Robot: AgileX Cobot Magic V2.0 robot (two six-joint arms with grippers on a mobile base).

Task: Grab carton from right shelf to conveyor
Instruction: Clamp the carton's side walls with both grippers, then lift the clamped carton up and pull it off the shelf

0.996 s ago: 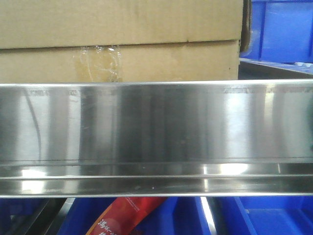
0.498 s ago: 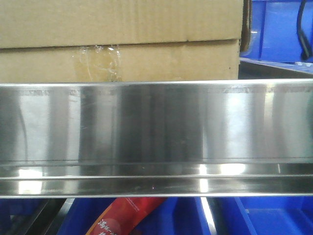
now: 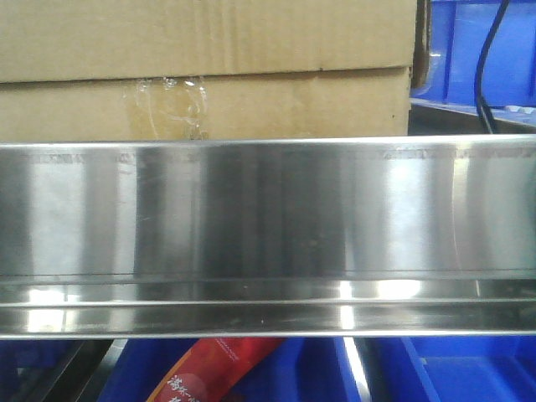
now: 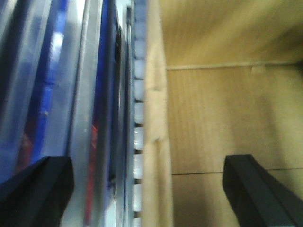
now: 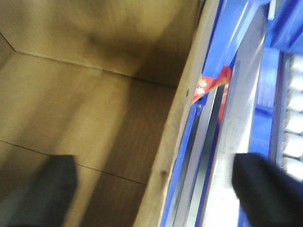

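Black cable [image 3: 480,79] swung further in; left gripper [image 4: 147,194], right gripper [image 5: 156,194] wide, straddling carton [image 3: 209,42] walls.

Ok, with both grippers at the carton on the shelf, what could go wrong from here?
1. The left gripper and right gripper each straddle a thin wall of the carton, jaws open; pinching only cardboard might buckle or tear it.
2. The steel front rail hides the carton's lower part, so pulling forward without lifting may catch it.
3. A black cable hangs beside the carton's right edge and could snag.
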